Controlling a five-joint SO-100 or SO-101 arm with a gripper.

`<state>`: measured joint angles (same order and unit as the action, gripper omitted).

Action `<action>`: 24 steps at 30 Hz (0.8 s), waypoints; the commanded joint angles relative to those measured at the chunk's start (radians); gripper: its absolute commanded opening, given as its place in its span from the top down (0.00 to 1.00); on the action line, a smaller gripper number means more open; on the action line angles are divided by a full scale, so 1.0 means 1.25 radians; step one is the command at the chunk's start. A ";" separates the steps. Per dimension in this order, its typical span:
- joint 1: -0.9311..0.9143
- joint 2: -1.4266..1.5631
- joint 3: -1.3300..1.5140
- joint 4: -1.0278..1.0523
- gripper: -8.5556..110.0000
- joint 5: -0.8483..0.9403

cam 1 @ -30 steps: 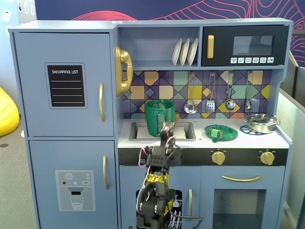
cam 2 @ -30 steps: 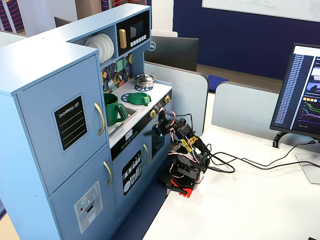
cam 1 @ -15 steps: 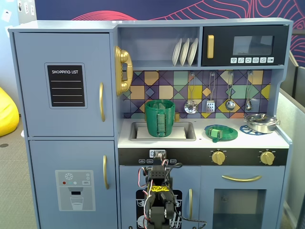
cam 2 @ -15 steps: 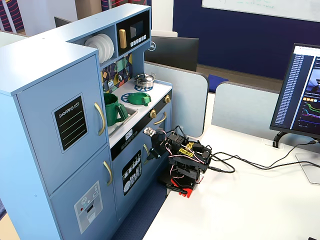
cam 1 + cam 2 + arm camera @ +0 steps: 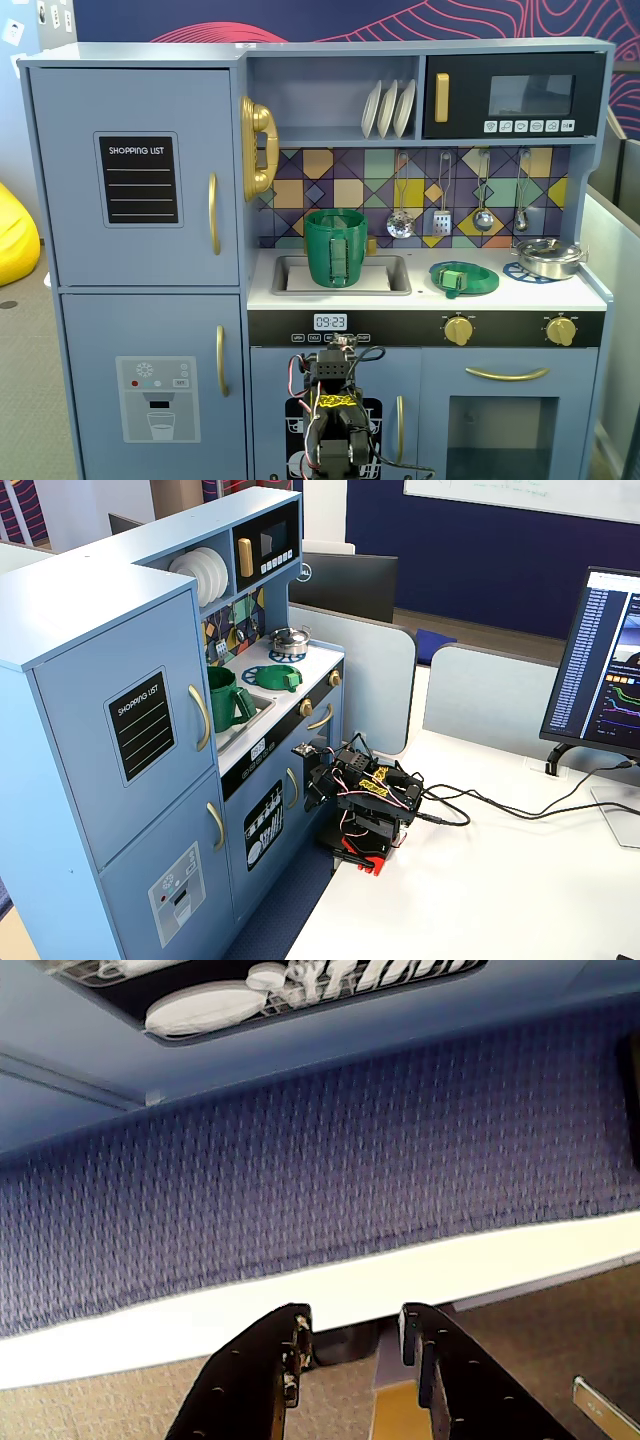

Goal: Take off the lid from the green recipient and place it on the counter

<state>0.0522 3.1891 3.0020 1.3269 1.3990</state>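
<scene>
**Lid on the counter, arm folded low**

Nearest the wrist camera we see our gripper (image 5: pixel 350 1345): two black fingers (image 5: pixel 255 1385) parted by a modest gap, with nothing between them. Beyond them runs a white band and a stretch of blue woven fabric, and a rack of white dishes (image 5: pixel 205 1008) sits at twelve o'clock in that view.

From the front fixed view, the arm (image 5: pixel 335 415) sits folded at six o'clock, low before the kitchen's lower cabinet, well apart from the worktop. We see it in the angled fixed view (image 5: pixel 365 795) resting on the white desk (image 5: pixel 500 880), just beside the kitchen front.

On the counter (image 5: pixel 420 292) the green recipient (image 5: pixel 335 246) stands upright in the grey sink basin (image 5: pixel 395 275), its mouth uncovered and its ribbed handle facing us. The lid (image 5: pixel 463 277) lies flat on the counter at three o'clock from the recipient, apart from it, knob up. A silver pot (image 5: pixel 546 257) sits further toward three o'clock on a blue burner ring. In the angled view the lid (image 5: pixel 277 676) lies between the recipient (image 5: pixel 227 699) and the pot (image 5: pixel 290 637).
</scene>
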 commanded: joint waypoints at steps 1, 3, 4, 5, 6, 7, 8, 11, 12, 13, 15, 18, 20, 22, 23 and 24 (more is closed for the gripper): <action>0.011 -0.010 -0.004 0.148 0.93 -0.013; 0.010 -0.010 -0.004 0.147 0.92 -0.031; 0.010 -0.010 -0.004 0.147 0.92 -0.026; 0.011 -0.010 -0.004 0.147 0.92 -0.022; 0.012 -0.010 -0.004 0.147 0.92 -0.017; 0.012 -0.010 -0.004 0.148 0.92 -0.010; 0.012 -0.010 -0.004 0.150 0.92 -0.004; 0.011 -0.010 -0.004 0.156 0.92 0.043; 0.010 -0.010 -0.004 0.160 0.92 0.066; 0.009 -0.010 -0.004 0.163 0.92 0.092; 0.009 -0.010 -0.004 0.163 0.92 0.090; 0.009 -0.010 -0.004 0.163 0.92 0.090; 0.009 -0.010 -0.004 0.163 0.92 0.090; 0.009 -0.010 -0.004 0.163 0.92 0.090; 0.009 -0.010 -0.004 0.163 0.92 0.090; 0.009 -0.010 -0.004 0.163 0.92 0.090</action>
<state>0.0614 3.1891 3.0020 1.3468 1.5064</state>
